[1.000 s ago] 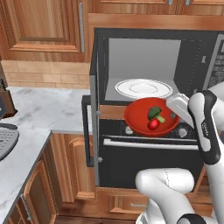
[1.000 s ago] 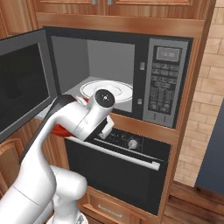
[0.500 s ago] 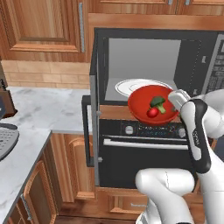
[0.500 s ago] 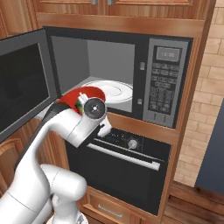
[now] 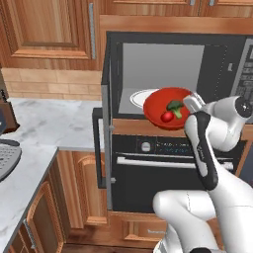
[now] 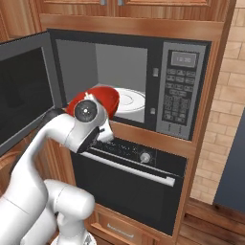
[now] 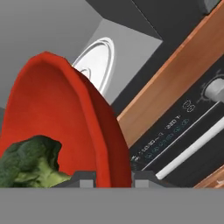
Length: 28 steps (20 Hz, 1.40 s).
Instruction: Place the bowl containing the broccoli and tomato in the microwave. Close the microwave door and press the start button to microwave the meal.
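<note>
My gripper (image 5: 190,103) is shut on the right rim of the red bowl (image 5: 167,107), holding it at the mouth of the open microwave (image 5: 163,64), just above the sill. The broccoli (image 5: 174,105) and the tomato (image 5: 167,116) lie inside the bowl. In the hand view the bowl's rim (image 7: 100,127) runs between my fingertips (image 7: 113,177), with the broccoli (image 7: 30,162) beside them. The white turntable plate (image 5: 138,97) lies behind the bowl. The microwave door (image 6: 24,98) stands swung open to the left. From the right, my wrist hides part of the bowl (image 6: 104,97).
The keypad (image 6: 179,95) sits on the microwave's right side. A black oven (image 5: 163,168) with a silver handle (image 6: 129,165) is directly below. A marble counter (image 5: 49,128) stretches left, with wooden cabinets (image 5: 44,29) above.
The bowl has risen and moved forward from in front of the oven's control panel to the microwave's opening, still held by its rim. The door has not moved.
</note>
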Tool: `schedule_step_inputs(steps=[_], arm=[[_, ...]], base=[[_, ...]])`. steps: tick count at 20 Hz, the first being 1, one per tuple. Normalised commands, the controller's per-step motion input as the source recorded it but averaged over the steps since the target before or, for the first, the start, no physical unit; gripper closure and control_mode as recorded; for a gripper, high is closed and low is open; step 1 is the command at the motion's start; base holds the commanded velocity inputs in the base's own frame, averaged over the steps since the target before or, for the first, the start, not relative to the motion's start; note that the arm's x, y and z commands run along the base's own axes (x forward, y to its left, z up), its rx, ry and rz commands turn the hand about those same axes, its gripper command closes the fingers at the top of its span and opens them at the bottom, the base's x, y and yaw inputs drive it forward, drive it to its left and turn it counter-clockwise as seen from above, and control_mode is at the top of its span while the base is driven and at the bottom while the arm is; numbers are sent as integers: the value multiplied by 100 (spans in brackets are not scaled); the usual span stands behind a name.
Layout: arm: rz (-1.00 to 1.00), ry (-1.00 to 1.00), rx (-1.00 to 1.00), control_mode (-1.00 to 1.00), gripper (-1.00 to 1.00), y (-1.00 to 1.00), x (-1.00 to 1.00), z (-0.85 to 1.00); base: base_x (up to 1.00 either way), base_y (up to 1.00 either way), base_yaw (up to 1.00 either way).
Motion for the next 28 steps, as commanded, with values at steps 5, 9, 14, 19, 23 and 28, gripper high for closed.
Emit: schedule_step_inputs(steps=[5, 9, 14, 19, 23, 28], arm=[[-2, 11, 0, -100, 100, 0, 38, 15], [0, 2, 2, -100, 100, -7, 42, 1], [-4, 0, 10, -100, 100, -26, 46, 0], [-16, 0, 22, -100, 100, -16, 41, 0], [-18, 5, 14, -100, 100, 0, 33, 0], [-10, 7, 8, -100, 100, -2, 48, 0]], base=[[0, 0, 0], [0, 0, 0], [0, 0, 0], [0, 0, 0], [0, 0, 0], [0, 0, 0]])
